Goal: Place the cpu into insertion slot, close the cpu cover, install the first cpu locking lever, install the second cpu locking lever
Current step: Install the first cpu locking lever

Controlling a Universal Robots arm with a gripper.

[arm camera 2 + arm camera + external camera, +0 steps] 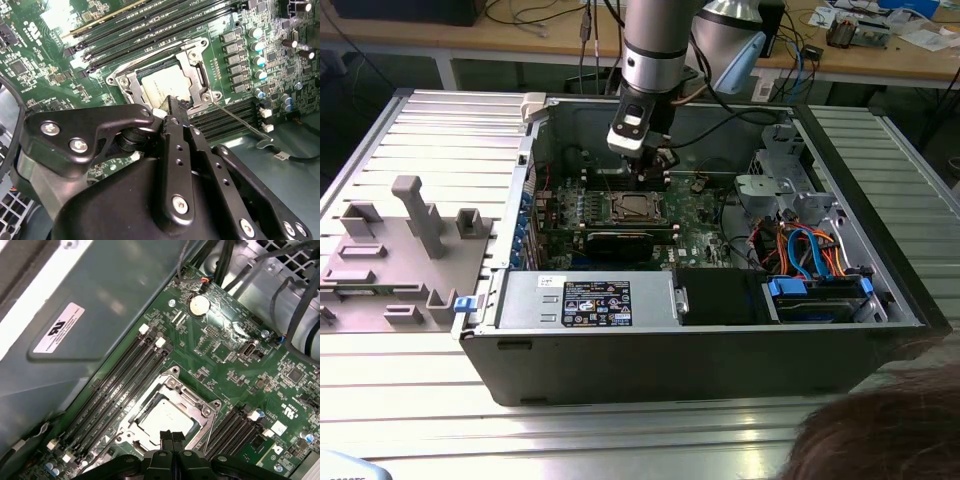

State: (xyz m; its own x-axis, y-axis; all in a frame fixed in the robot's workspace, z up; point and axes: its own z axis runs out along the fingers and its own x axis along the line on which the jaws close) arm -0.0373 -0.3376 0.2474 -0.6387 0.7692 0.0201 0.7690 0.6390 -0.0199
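Closed on nothing, the tool [170, 436] hangs at the edge of the insertion slot [172, 371]. Seated there under the lowered cpu cover [195, 400], the cpu [165, 417] looks light, stiff, fragile: edges only. One wire locking lever [240, 122] juts free.

The cpu [161, 421], a flat square chip with a dull silvery-tan top, sits level in the motherboard socket [131, 426], framed by the silvery cpu cover [192, 55] lying flat around it. One thin wire locking lever [240, 122] angles out from a socket corner across the memory slots [235, 116].
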